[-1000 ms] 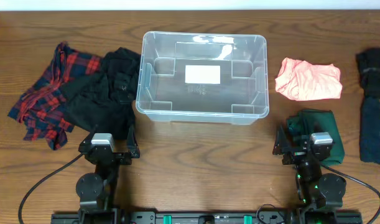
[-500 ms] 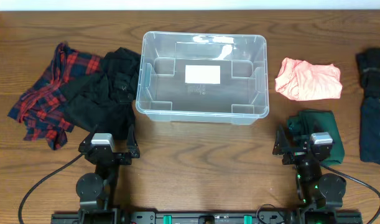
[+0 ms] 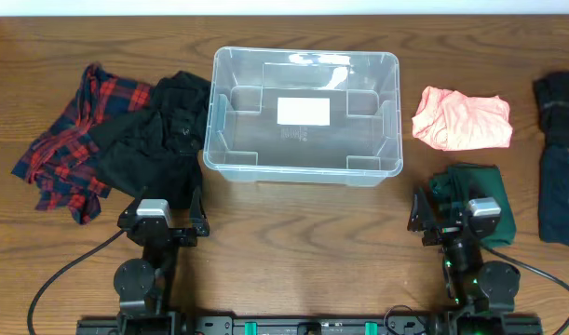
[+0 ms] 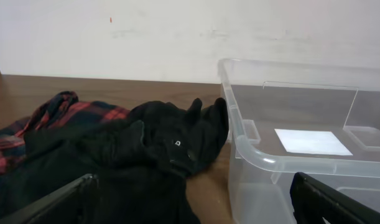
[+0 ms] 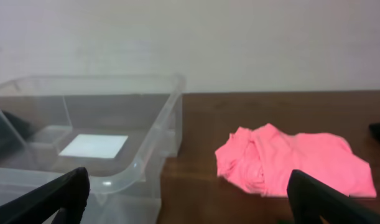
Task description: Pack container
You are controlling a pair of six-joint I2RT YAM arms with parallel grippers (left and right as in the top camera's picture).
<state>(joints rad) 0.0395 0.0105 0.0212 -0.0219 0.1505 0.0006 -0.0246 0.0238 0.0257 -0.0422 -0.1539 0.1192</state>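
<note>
Upper centre of the overhead frame: the clear container [image 3: 265,140], upright and open-topped on the wooden table [image 3: 293,251], floor bare but for a white label [image 3: 304,111].

Left of it, a black garment [image 3: 158,140] in a heap, upper edge pressed up to the tub's left wall; touching or merely beside, impossible to tell. Further left, partly under the black cloth, a crumpled red plaid shirt [image 3: 65,140].

Right of the tub and apart from it, a pink garment [image 3: 461,119] loosely folded. Below that, a dark green garment [image 3: 475,181], partly covered by the right arm. At the far right edge, two more dark pieces: a black one [image 3: 559,98] above, a navy one [image 3: 559,195] below.

Lower left: left gripper [image 3: 163,223] spread wide and holding nothing, with the lower fringe of the black heap just ahead of it. From the left wrist camera, fingers [image 4: 46,205] low in both corners, black cloth filling the middle ground, the tub's rounded corner at right.

Lower right: right gripper [image 3: 456,223] likewise spread wide, gripping nothing, poised over the green cloth. From the right wrist camera, fingers [image 5: 336,199] low in both corners, the tub at left, pink cloth at right, bare wood between them.
</note>
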